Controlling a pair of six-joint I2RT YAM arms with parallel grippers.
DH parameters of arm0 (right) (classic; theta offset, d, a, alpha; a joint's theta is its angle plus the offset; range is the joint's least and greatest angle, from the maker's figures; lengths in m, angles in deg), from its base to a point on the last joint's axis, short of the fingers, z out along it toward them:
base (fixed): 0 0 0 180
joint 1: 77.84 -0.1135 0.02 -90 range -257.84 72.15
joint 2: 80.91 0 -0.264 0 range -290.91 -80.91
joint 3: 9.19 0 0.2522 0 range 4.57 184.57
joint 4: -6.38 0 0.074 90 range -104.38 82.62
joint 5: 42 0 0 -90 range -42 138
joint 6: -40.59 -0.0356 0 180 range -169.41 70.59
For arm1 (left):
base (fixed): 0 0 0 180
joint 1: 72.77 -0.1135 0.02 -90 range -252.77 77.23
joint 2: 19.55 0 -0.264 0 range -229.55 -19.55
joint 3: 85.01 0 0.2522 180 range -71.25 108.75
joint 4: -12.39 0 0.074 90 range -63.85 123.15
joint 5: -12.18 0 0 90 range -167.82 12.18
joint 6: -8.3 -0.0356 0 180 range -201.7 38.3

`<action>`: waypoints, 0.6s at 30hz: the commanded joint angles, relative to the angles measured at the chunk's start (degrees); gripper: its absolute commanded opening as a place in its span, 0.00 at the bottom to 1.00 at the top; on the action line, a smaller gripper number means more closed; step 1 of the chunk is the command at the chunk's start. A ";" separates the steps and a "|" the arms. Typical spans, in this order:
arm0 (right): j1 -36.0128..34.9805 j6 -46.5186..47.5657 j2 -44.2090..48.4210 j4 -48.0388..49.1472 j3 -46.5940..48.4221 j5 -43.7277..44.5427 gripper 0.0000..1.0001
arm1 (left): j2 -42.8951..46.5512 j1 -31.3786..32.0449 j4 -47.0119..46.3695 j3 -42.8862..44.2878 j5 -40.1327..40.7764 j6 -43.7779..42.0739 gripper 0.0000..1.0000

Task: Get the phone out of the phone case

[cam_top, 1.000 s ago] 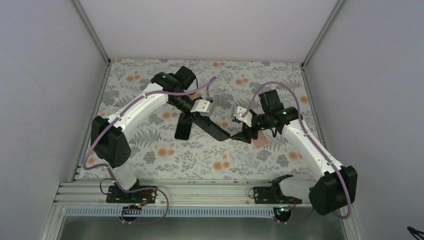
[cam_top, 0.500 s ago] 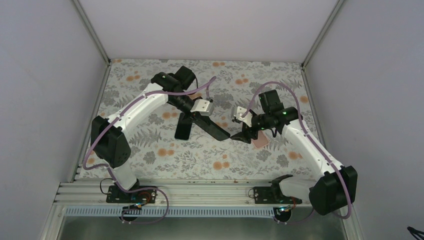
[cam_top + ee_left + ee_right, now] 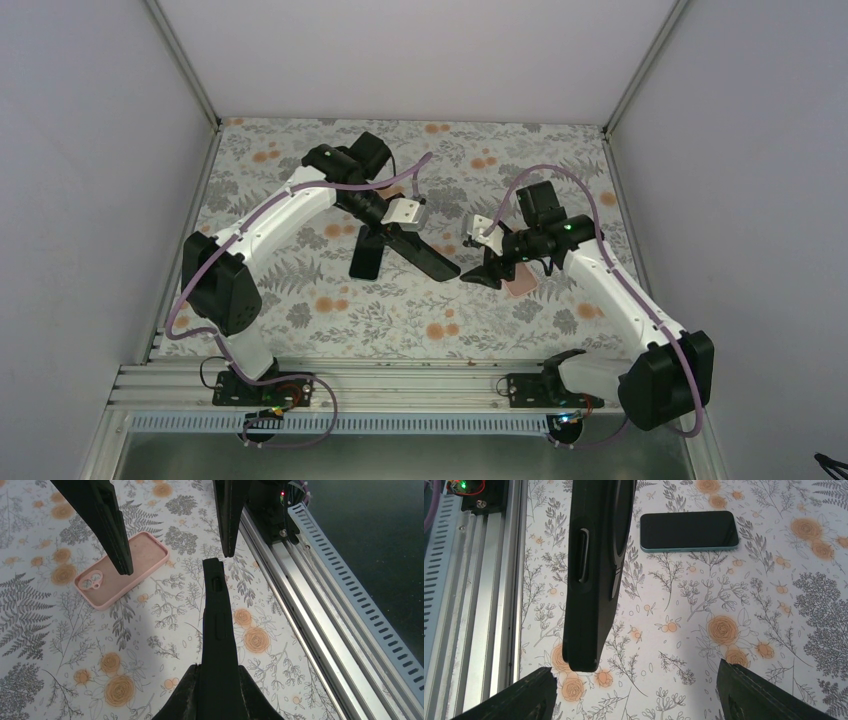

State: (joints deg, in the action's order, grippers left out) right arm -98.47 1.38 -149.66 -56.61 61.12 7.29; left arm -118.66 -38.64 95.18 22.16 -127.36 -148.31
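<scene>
My left gripper [image 3: 404, 237] [image 3: 218, 672] is shut on one end of a black phone case [image 3: 430, 257], seen edge-on in the left wrist view [image 3: 216, 615], and holds it above the table. Whether a phone sits inside it I cannot tell. Its free end [image 3: 591, 580] reaches between the spread fingers [image 3: 526, 697] of my open right gripper [image 3: 484, 273] [image 3: 635, 672], nearer one finger, touching neither. A dark phone with a light-blue edge [image 3: 689, 530] lies flat on the table under the left arm [image 3: 365, 258].
An empty pink phone case [image 3: 122, 570] lies on the floral table cover below the right gripper [image 3: 521, 285]. The ribbed metal rail [image 3: 310, 590] runs along the table's near edge. Grey walls close in the left, right and back.
The right gripper has shifted slightly at the black case's free end. The left arm and the case have not moved.
</scene>
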 commanded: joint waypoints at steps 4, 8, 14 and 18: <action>-0.65 -0.73 -0.19 1.06 -0.68 -2.17 0.82 | 0.81 -0.12 -1.22 0.55 -2.75 0.16 0.02; -0.68 -1.16 -0.29 2.15 -1.03 -1.74 0.82 | 0.75 -0.11 -1.06 0.63 -2.93 -0.01 0.02; -0.66 -3.32 -0.04 6.56 -2.29 0.52 0.82 | 1.04 0.25 0.38 1.07 -4.78 -0.77 0.02; -0.60 -4.14 0.14 8.89 -2.58 2.29 0.82 | 1.47 1.06 0.84 0.49 -4.19 -1.16 0.02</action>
State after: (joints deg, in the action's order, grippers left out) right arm -98.53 -0.85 -149.66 -52.33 59.03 7.77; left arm -118.66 -38.58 95.36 22.16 -127.08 -148.33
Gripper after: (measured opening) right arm 0.818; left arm 0.122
